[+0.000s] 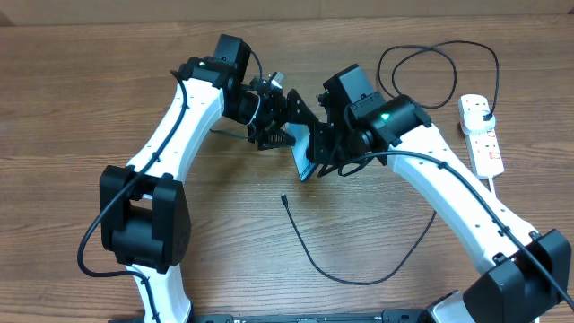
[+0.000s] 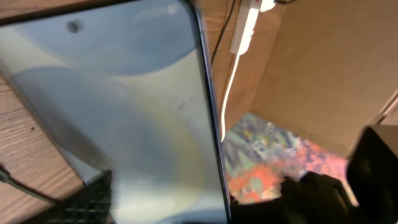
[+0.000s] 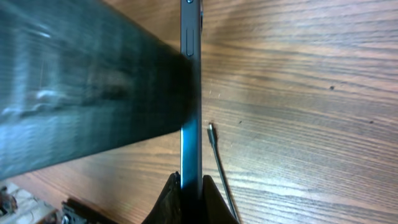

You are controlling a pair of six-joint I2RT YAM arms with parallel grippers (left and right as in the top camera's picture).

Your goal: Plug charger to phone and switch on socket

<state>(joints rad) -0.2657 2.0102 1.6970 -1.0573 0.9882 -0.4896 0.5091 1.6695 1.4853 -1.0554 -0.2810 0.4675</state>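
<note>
Right gripper [image 3: 191, 200] first: clenches the phone [image 3: 190, 93] by its edge, upright over the table [image 3: 298, 93]; has left gripper [image 1: 283, 127] released beside it. Leaves the charger [image 1: 309, 256] tip loose on the table, unplugged from the phone. Needs that connection next, then likely the socket [image 1: 482, 135] switch.

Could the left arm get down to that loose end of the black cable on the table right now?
Probably yes. The cable tip lies on the bare table close to the left gripper, with nothing over it. The right gripper holds the phone just beside that path, so clearance looks tight.
</note>
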